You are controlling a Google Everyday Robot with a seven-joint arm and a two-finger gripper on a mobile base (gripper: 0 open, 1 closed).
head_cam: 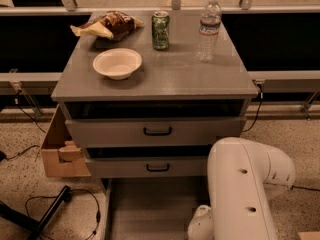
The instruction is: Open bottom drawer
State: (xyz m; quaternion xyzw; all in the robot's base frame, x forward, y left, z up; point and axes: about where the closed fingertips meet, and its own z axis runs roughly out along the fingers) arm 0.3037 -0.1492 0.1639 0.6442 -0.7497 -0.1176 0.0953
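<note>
The grey cabinet (155, 86) shows two drawer fronts with black bar handles, an upper one (157, 131) and a lower one (158, 167). Below them the bottom drawer (150, 209) stands pulled out toward me, its plain grey tray open to view. Its front and handle are cut off by the bottom edge of the view. My white arm (242, 189) reaches down at the lower right, next to the tray's right side. The gripper is below the edge of the view, past the white wrist (200, 225).
On the cabinet top are a white bowl (117, 63), a chip bag (107, 25), a green can (160, 30) and a water bottle (208, 29). A cardboard box (60, 151) stands left of the cabinet. Black cables (55, 209) lie on the floor at the lower left.
</note>
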